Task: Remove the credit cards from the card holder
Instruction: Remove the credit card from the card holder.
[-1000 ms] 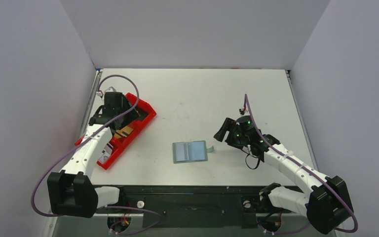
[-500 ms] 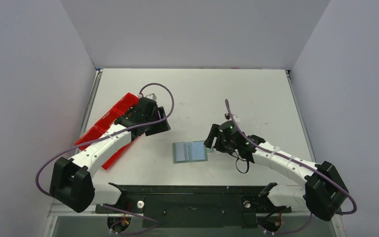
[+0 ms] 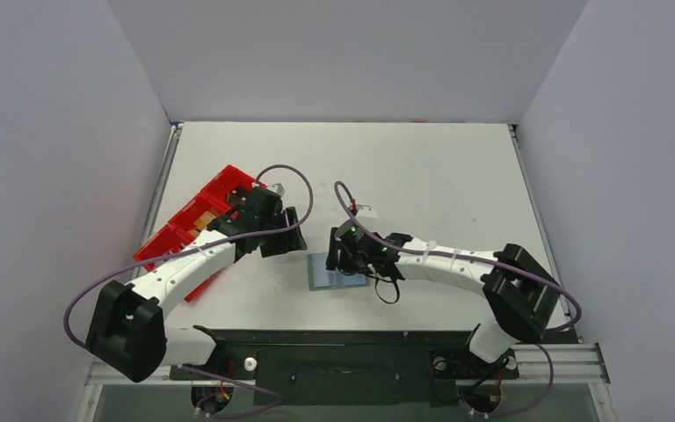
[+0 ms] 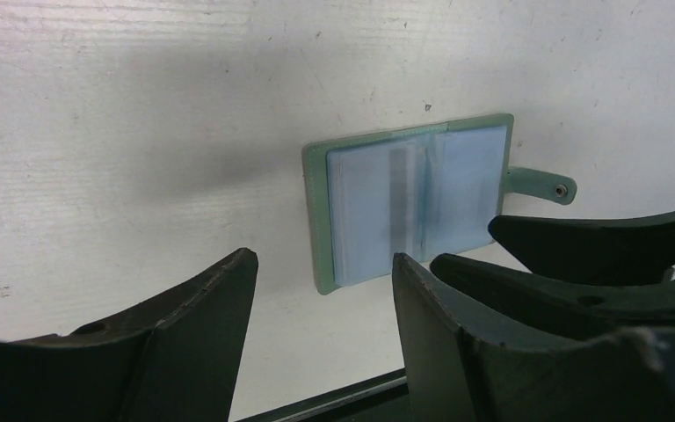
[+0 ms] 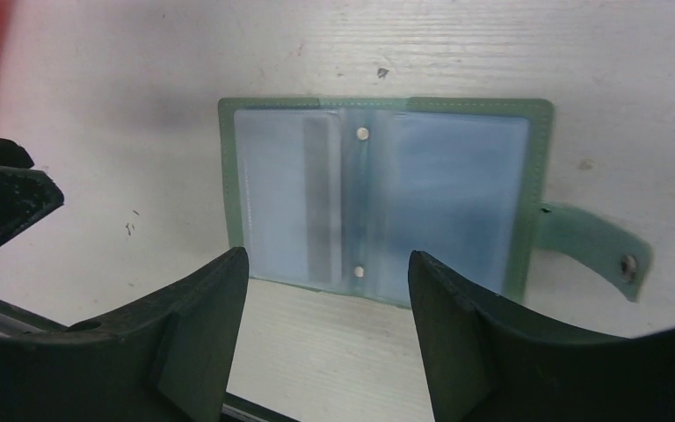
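Card holder open flat on table, looks light, floppy; bluish card inside likely slick. Left pincer, right pincer both wide, empty. Pinch card edge.

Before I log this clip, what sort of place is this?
Likely a robot lab test cell: plain partition walls box in a white table, left arm and right arm bolted at its near edge, plus a card holder and red tray.

Left gripper: swung off the long red plastic tray, toward the flat grey-green wallet.
Right gripper: moved in over it.
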`<action>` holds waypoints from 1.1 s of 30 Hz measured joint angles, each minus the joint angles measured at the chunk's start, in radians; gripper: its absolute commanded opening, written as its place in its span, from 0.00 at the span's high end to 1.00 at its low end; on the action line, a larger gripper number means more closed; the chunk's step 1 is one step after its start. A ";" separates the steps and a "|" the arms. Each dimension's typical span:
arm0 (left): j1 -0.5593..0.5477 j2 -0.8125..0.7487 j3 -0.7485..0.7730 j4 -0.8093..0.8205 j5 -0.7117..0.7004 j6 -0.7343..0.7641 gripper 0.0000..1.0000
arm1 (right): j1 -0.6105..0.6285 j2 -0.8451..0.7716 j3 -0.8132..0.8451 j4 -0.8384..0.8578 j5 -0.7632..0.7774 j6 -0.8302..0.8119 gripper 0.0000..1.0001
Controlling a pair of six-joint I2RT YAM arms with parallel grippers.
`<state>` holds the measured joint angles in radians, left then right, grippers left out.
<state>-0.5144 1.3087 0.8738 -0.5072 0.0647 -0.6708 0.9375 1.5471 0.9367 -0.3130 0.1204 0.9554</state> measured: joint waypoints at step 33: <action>0.167 -0.034 -0.062 -0.005 0.150 -0.006 0.44 | 0.125 0.326 0.267 -0.149 0.119 -0.017 0.48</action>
<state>-0.3470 1.2751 0.8120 -0.5117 0.2146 -0.6765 1.0622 1.8732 1.2037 -0.4622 0.2390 0.9386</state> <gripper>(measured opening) 0.557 0.535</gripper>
